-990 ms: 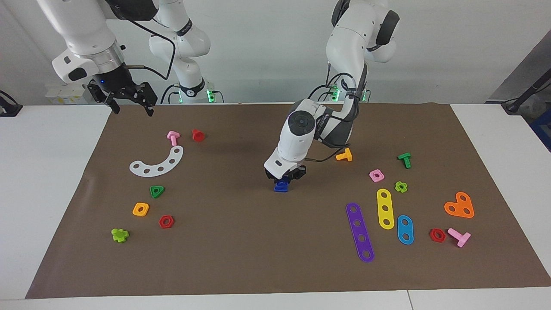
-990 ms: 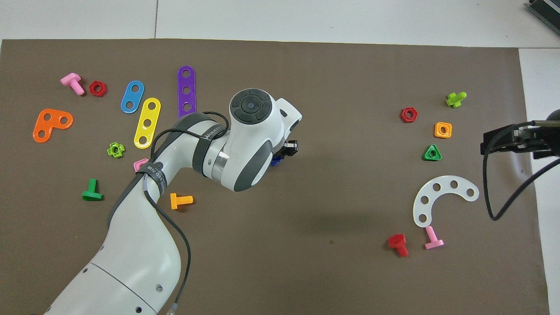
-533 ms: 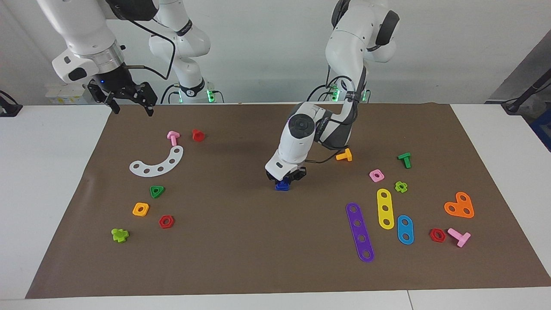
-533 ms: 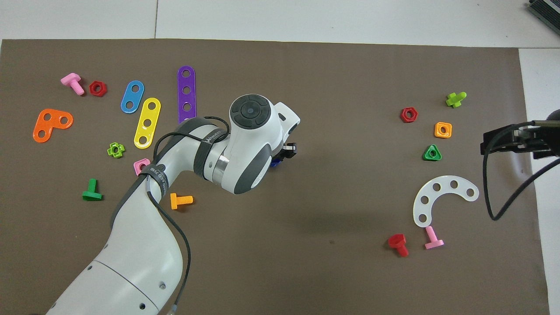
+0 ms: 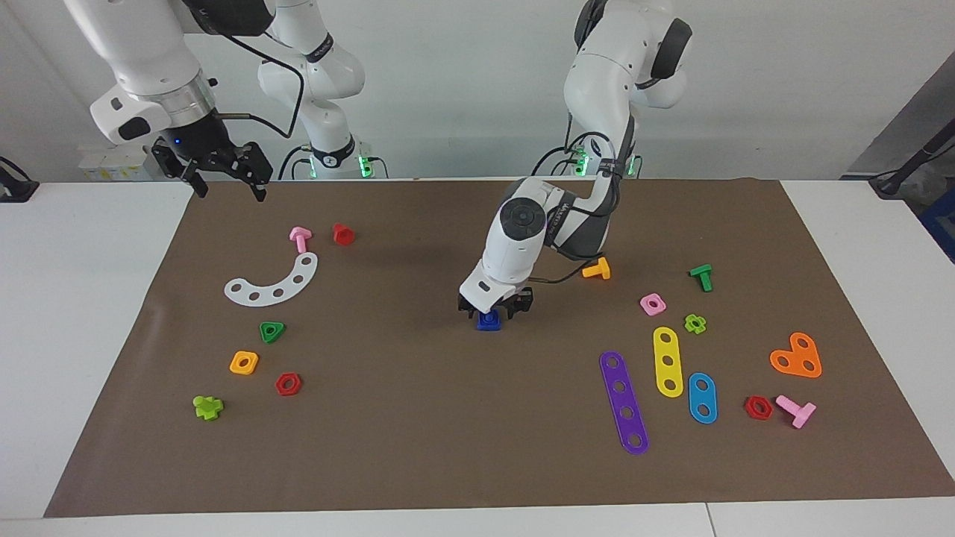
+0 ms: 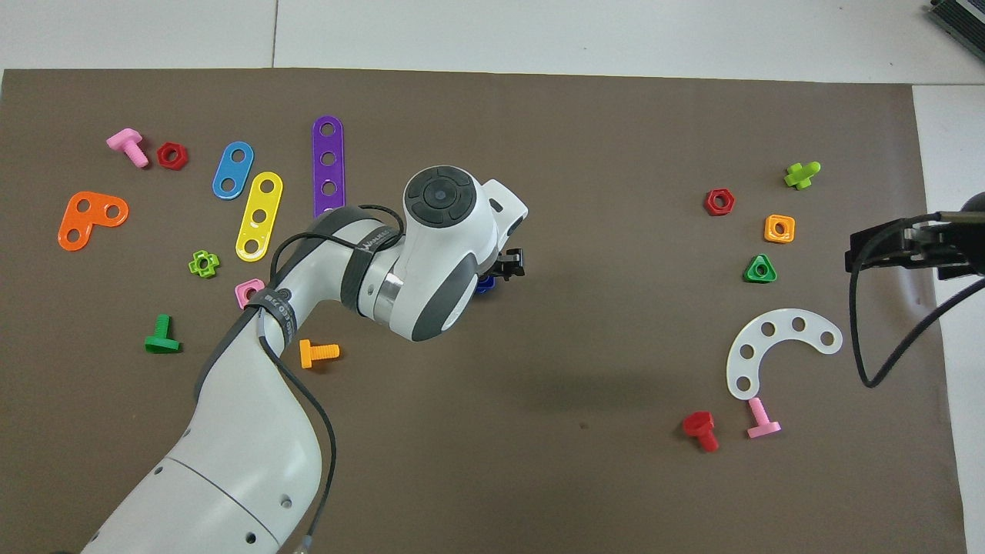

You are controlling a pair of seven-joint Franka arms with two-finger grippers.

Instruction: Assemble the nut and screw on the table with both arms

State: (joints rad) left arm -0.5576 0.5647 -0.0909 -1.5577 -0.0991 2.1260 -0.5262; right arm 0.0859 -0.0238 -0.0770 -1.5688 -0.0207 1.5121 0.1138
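Right pincer [image 5: 222, 173] waits spread over the mat's edge by my right arm's end. Left pincer [image 5: 495, 307] has just opened, fingers straddling the blue nut-and-screw piece [image 5: 489, 320], which now rests mid-worktop [image 5: 418, 447]; I judge it released.

We are looking at a robotics lab bench. 2 white arms [image 5: 522, 239] are standing at a wide white table [image 5: 82, 313] that is wearing a brown mat [image 5: 418, 418], against a bare pale wall. Green status lights [image 5: 363, 165] are glowing at the arm bases, black cables [image 5: 280, 112] are hanging loose, and bright plastic bolts, nuts and perforated strips [image 5: 624, 401] are lying scattered like test pieces.
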